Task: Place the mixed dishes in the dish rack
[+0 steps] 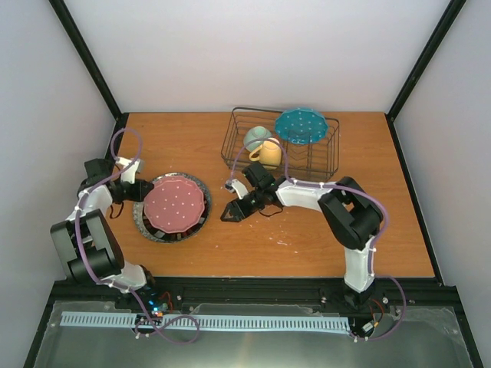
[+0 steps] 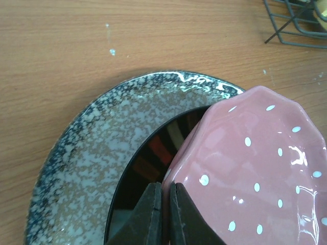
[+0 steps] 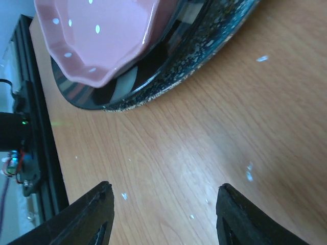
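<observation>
The pink white-dotted plate (image 1: pixel 175 205) tops the pile on the grey speckled plate (image 1: pixel 146 228) at 9 o'clock on the desk (image 1: pixel 307 238), and your left end effector (image 2: pixel 164 190) is pinched tight on its rim. Your right end effector (image 1: pixel 230 215) hangs half open and empty, at 3 o'clock of the pile. Next, I think, you pass the pink plate to your right end effector, bound for the dish rack (image 1: pixel 230 142) at 12 o'clock.
</observation>
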`<state>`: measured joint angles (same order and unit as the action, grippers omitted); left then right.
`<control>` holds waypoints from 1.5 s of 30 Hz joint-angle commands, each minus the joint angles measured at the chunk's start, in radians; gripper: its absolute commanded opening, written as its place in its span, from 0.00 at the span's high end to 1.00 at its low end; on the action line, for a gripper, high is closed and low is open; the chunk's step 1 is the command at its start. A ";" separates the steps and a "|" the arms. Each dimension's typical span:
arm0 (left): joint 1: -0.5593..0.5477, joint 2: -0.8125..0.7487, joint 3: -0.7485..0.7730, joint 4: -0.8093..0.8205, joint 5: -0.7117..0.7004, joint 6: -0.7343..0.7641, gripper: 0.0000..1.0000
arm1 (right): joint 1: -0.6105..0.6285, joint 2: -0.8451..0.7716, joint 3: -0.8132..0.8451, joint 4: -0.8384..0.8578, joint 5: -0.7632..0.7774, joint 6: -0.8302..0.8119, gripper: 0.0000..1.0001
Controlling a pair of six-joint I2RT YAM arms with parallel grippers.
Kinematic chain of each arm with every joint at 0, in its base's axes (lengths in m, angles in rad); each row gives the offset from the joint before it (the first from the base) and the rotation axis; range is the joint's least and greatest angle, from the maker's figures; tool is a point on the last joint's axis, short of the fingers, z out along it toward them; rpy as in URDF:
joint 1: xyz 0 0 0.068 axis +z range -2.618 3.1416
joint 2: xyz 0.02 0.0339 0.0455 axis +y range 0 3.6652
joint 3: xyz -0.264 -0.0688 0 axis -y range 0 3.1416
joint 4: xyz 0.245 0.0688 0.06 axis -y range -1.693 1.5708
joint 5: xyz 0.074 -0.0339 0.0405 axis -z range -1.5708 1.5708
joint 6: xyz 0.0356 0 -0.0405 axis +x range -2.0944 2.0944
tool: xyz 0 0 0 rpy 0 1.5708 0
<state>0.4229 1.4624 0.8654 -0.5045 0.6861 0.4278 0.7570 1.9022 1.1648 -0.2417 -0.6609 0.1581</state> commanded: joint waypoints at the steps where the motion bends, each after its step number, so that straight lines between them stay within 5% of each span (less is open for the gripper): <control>1: -0.026 -0.042 -0.045 0.099 0.131 -0.017 0.99 | 0.008 0.072 0.069 0.090 -0.171 0.101 0.45; 15: -0.066 0.034 -0.026 0.167 0.245 -0.027 0.99 | 0.007 0.109 0.097 0.257 -0.227 0.249 0.45; 35: -0.078 0.067 -0.025 0.203 0.276 -0.016 0.99 | 0.003 0.065 0.124 0.140 -0.062 0.142 0.46; 45: -0.078 0.055 -0.035 0.238 0.304 -0.036 0.99 | -0.004 0.148 0.137 0.180 -0.109 0.172 0.46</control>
<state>0.3523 1.5288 0.8070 -0.3111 0.8967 0.3965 0.7532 2.0037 1.2705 -0.0814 -0.7502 0.3222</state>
